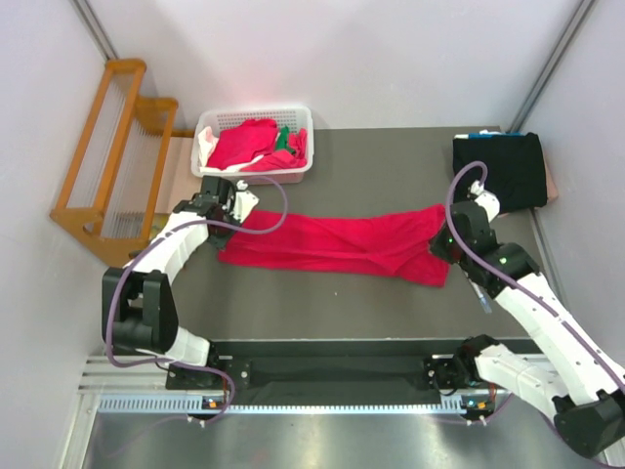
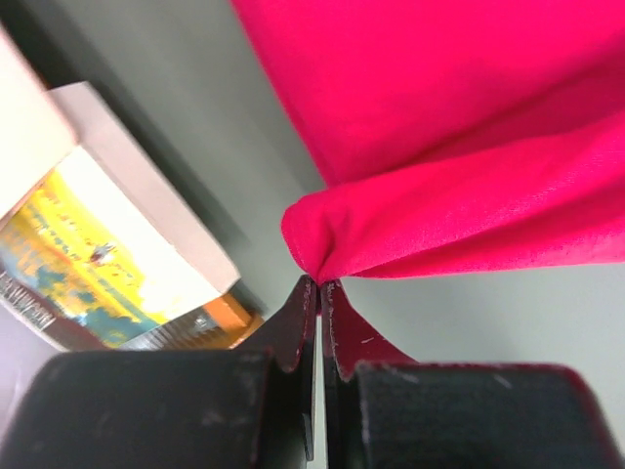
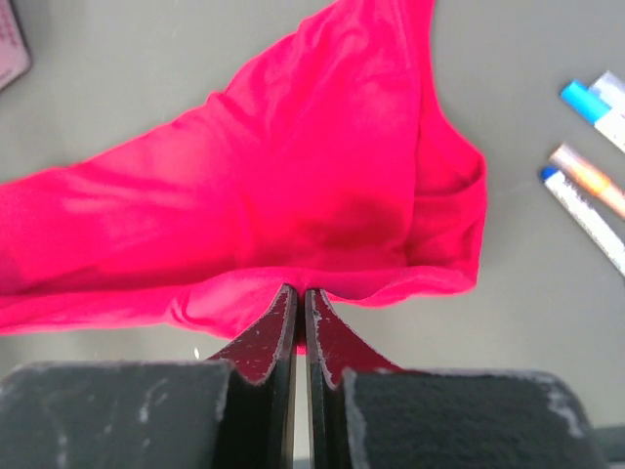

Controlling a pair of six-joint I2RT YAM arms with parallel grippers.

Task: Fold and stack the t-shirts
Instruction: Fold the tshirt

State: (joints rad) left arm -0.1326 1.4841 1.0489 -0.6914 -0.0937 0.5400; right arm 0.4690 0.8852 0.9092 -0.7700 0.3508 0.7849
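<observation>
- From above, we cannot see the fingertips of the left gripper point(image 1: 244, 207) or the right gripper point(image 1: 444, 240); each wrist's own body covers them.
- The red shirt point(image 2: 469, 117) runs off the top and right edges of the left wrist view, and off the left edge of the right wrist view.
- A yellow printed box point(image 2: 107, 264) is blurred; we cannot read it.
- Four pens point(image 3: 589, 183) are cut by the right wrist view's edge.
- The heap of clothes point(image 1: 244, 143) in the basket point(image 1: 254, 111) is too tangled to count.
</observation>
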